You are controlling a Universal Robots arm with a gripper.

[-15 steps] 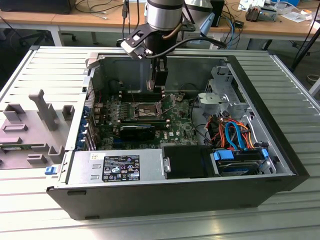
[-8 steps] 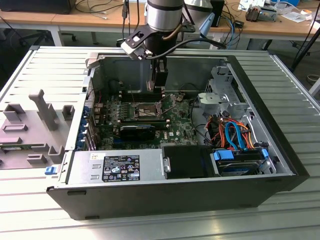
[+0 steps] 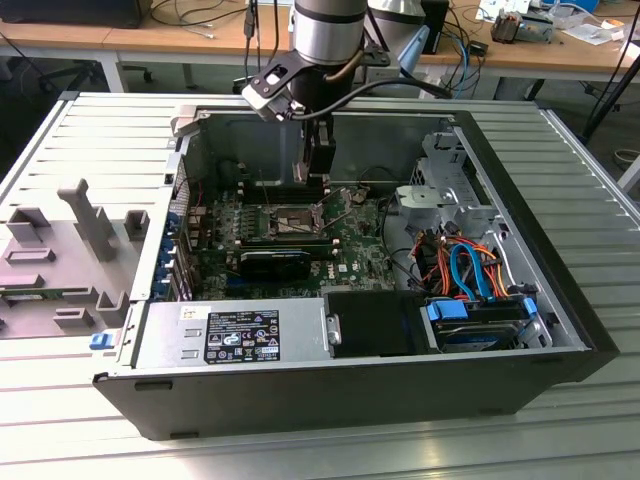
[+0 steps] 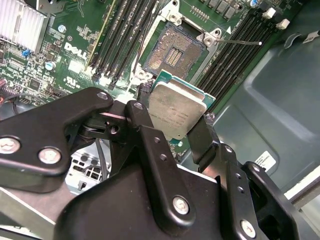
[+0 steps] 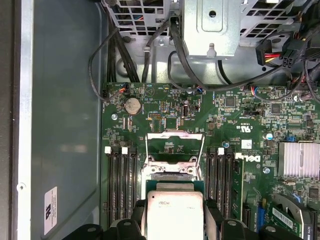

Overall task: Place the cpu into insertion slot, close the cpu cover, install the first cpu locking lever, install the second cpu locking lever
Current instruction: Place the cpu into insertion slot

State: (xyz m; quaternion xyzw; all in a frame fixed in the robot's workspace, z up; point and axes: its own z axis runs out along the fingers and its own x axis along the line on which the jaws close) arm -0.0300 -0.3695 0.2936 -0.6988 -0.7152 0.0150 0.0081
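1. Grey holder tray [image 3: 70, 250]: is lying on the table [image 3: 110, 130] along its edge at the exterior view's left, outside the computer case [image 3: 300, 395].
2. Power supply [image 3: 235, 335]: is sitting in the case's near corner, on the exterior view's left.
3. Green board [image 3: 355, 250]: is lying flat on the case floor, toward the far wall.
4. Socket [image 4: 172, 50]: is sitting near the middle of the board between the black memory slots. It is showing its bare contact field, so nothing is seated in it.
5. Cover [image 5: 174, 133]: is standing open, swung back off the socket toward the exterior view's right.
6. Lever [image 4: 242, 43]: is sticking out loose over the memory slots, not latched. I cannot tell how the other one is lying.
7. Gripper [image 3: 318, 178]: is hanging over the board's middle with its jaws clamping the chip by two opposite edges.
8. Chip [image 4: 177, 107]: is riding metal side up just beside the socket, apparently above it and not touching.
9. Drive [image 3: 480, 325] with blue and orange cables [image 3: 465, 270]: is sitting in the case's near corner, on the exterior view's right.
10. Progress: placing is under way but unfinished. The cover closing and both lever steps are waiting.
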